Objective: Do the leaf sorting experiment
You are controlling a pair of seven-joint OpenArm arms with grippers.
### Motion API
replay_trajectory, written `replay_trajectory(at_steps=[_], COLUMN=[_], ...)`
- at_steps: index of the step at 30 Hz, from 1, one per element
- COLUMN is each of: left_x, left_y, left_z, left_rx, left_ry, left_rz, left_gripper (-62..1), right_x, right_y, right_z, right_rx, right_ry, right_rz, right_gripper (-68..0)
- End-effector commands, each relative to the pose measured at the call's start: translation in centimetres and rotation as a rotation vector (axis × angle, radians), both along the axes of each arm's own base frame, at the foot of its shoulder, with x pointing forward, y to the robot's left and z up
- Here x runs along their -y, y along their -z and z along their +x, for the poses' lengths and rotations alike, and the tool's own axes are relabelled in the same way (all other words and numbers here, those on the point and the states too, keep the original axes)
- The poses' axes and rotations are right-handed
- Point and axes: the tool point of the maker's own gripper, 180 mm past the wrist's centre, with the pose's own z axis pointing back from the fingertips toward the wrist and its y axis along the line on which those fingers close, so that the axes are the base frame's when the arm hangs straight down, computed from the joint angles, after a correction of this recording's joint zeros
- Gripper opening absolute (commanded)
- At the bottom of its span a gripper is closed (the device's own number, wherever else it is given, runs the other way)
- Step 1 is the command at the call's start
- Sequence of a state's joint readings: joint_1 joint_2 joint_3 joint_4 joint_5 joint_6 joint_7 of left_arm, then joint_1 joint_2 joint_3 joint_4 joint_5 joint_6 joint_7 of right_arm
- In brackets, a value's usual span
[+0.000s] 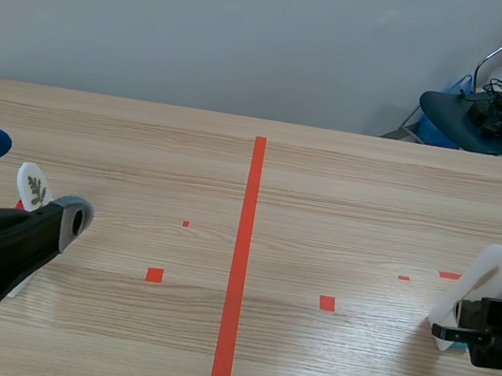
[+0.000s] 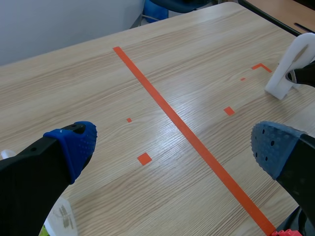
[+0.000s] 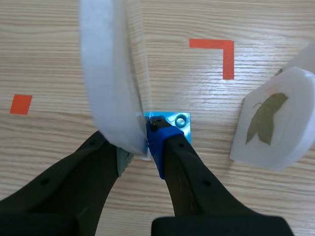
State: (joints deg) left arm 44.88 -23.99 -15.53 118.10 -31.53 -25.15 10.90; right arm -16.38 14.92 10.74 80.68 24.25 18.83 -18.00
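Right gripper [image 3: 140,147]: clamped on the lower edge of a white slab [image 3: 106,83], 1 finger against each face.
White slab, location: standing on edge at the right side of the table [image 1: 345,193], near a red corner mark. It leans in the scene view.
White slab, appearance: thin, milky, with a rounded top.
Right wrist view: a small blue square [image 3: 180,121] with 1 hole lies at the slab's foot. A leaf tile [image 3: 270,123] just beside the gripper bears 1 olive-green leaf.
Left gripper [image 2: 174,150]: fingers spread wide above bare wood, nothing between them.
Scene view: a leaf disc [image 1: 33,186] with 1 dark sprig stands by the left gripper. A chair [image 1: 500,102] stands behind the table.
Not resolvable: any leaf in the held slab, which is seen edge-on and blurred. The left wrist view shows a disc with a dark sprig under 1 finger.
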Motion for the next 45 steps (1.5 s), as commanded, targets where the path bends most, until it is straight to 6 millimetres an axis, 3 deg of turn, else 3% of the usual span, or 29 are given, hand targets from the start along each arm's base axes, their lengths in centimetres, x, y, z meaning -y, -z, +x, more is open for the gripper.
replay_trajectory(at_steps=[1,8,15,20,25,28,31,35,40,45], left_x=[0.3,0.3,0.3,0.3,0.3,0.3,0.3,0.3,0.3,0.3], left_y=[-1.0,-1.0,-1.0,-1.0,-1.0,-1.0,-1.0,-1.0,-0.9,-0.9], left_z=[0.2,0.2,0.2,0.2,0.2,0.2,0.2,0.2,0.2,0.2], left_rx=[0.032,0.032,0.032,0.032,0.033,0.033,0.032,0.032,0.03,0.029], left_ry=[0.005,0.005,0.005,0.005,0.005,0.005,0.005,0.005,0.006,0.006], left_rz=[-0.018,-0.019,-0.019,-0.019,-0.019,-0.02,-0.019,-0.019,-0.017,-0.017], left_gripper=[1.4,1.4,1.4,1.4,1.4,1.4,1.4,1.4,1.4,1.4], right_x=[0.9,2.8,3.1,3.1,2.4,1.0,-0.9,-4.8,-10.1,-11.9], right_y=[-1.1,-1.7,-2.8,-6.1,-10.9,-14.5,-16.7,-19.1,-20.7,-20.8], right_z=[0.6,0.6,0.7,1.6,2.6,3.1,2.6,1.2,-1.7,-3.8], right_rx=[0.038,0.064,0.099,0.182,0.234,0.28,0.296,0.347,0.365,0.335], right_ry=[0.012,0.056,0.017,-0.008,-0.07,-0.141,-0.224,-0.341,-0.508,-0.596], right_rz=[-0.018,-0.041,-0.027,0.004,-0.059,-0.094,-0.143,-0.095,-0.065,-0.089], right_gripper=[-61.2,-58.7,-36.5,-22.4,-20.0,-20.0,-20.0,-20.0,-20.1,-20.1])
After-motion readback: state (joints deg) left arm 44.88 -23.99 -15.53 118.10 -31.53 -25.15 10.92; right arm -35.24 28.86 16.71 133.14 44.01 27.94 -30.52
